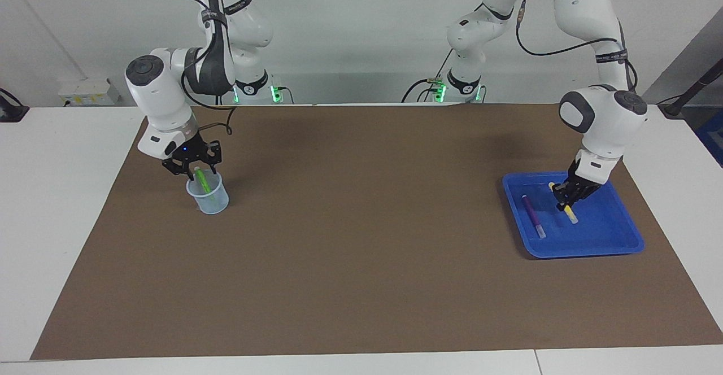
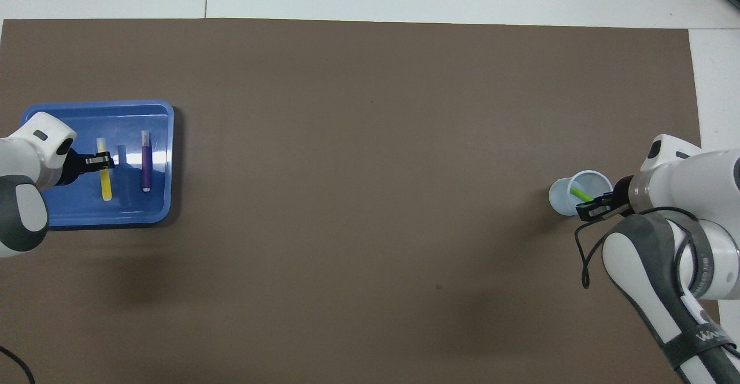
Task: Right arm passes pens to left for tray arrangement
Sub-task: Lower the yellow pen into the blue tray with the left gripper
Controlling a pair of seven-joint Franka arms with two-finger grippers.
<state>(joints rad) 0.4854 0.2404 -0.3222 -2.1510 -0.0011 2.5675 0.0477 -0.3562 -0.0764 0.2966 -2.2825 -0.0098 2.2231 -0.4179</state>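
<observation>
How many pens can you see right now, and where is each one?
3. The purple pen lies in the blue tray. The yellow pen is held by the left gripper low over the tray. The green pen stands in the cup.

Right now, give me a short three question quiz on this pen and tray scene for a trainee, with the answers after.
1. True or false: the purple pen lies in the blue tray.
2. Which pen does the left gripper hold? A yellow, B green, C purple.
3. Fill in: the green pen stands in the translucent ____, with the right gripper at its top end.

Key
1. True. It rests flat on the tray floor.
2. A. The left gripper is shut on the yellow pen, low over the tray beside the purple one.
3. Cup, at the right arm's end of the table.
</observation>
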